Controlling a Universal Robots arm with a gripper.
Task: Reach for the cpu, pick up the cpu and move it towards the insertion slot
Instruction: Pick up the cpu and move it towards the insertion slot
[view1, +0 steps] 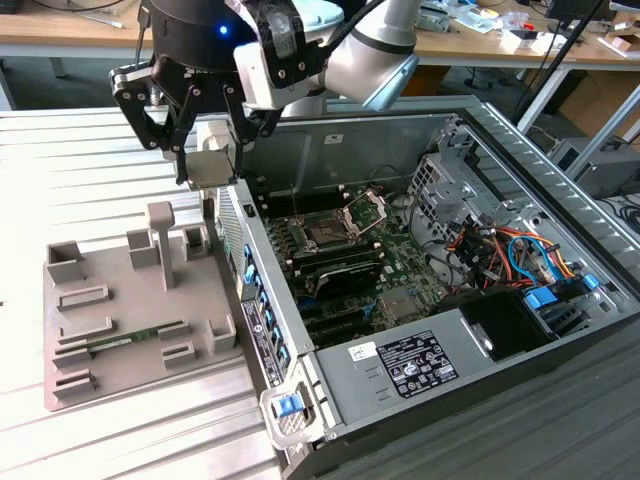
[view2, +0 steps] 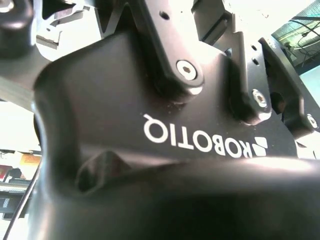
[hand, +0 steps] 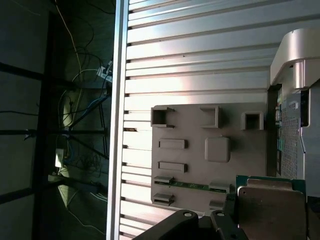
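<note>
The cpu (view1: 212, 163) is a pale square chip hanging in the air, and my gripper (view1: 210, 168) is shut on it. It is above the gap between the grey fixture plate (view1: 100, 370) and the computer case's near wall (view1: 262, 330). In the first wrist view the cpu (hand: 272, 210) shows its silvery top and green edge, with the black fingers (hand: 220, 226) beside it. The insertion slot (view1: 325, 236) is a dark square socket on the motherboard, its silver frame (view1: 365, 210) hinged open. It lies toward the exterior view's right of the gripper, lower down.
On the fixture plate stand a tall post (view1: 161, 240) and several small holders, and a green memory stick (view1: 135, 338) lies in it. The open case holds memory slots (view1: 345, 272), a drive cage (view1: 440, 190) and coloured cables (view1: 510, 250). The slatted metal table (hand: 200, 55) runs underneath.
</note>
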